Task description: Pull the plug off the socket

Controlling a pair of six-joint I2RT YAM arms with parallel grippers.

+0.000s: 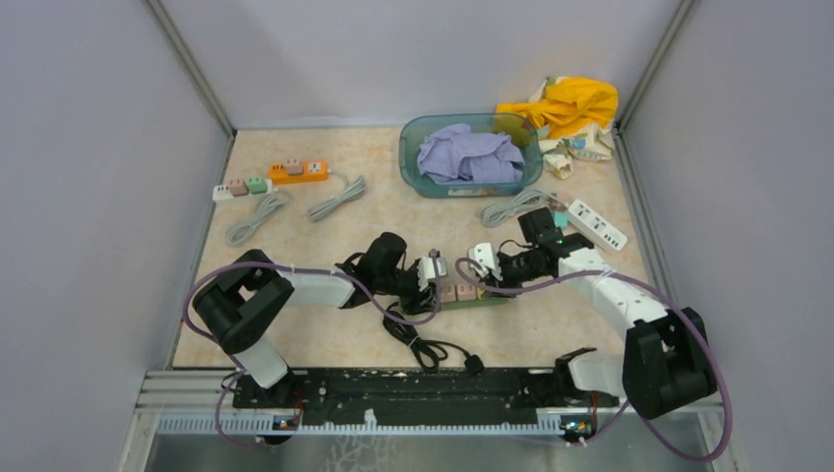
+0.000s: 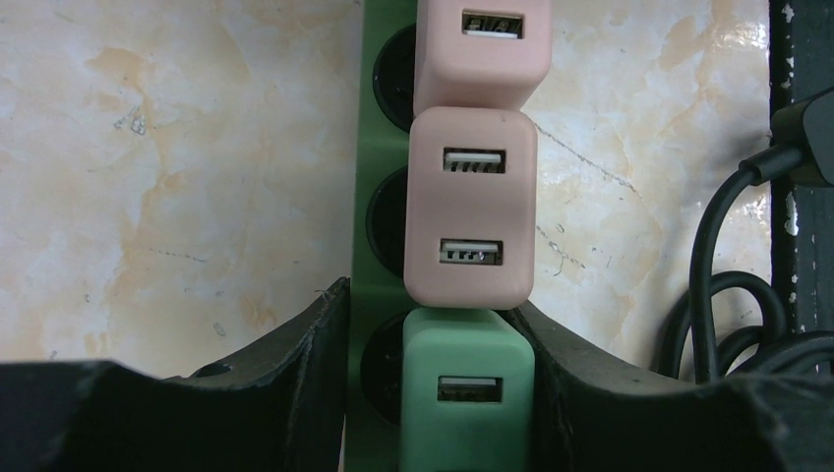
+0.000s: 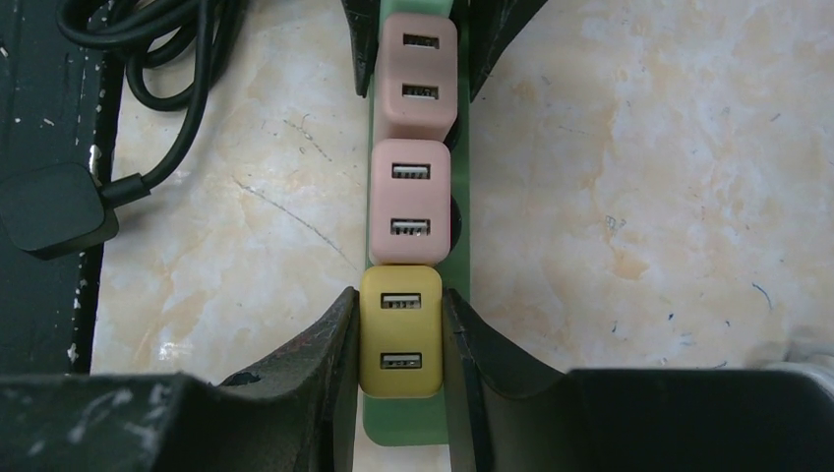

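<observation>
Jaws clamp boxy yellow plug [image 3: 400, 329], smooth green strip [image 3: 403, 431].

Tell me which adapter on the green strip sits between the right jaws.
The yellow adapter at the green strip's end; the two pink adapters beside it lie outside those jaws.

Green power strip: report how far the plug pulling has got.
Done: right gripper is shut on the yellow adapter; left gripper clamps the green power strip at its green adapter. In hand: the pull itself, with the yellow adapter seated. Left: lifting it free.
</observation>
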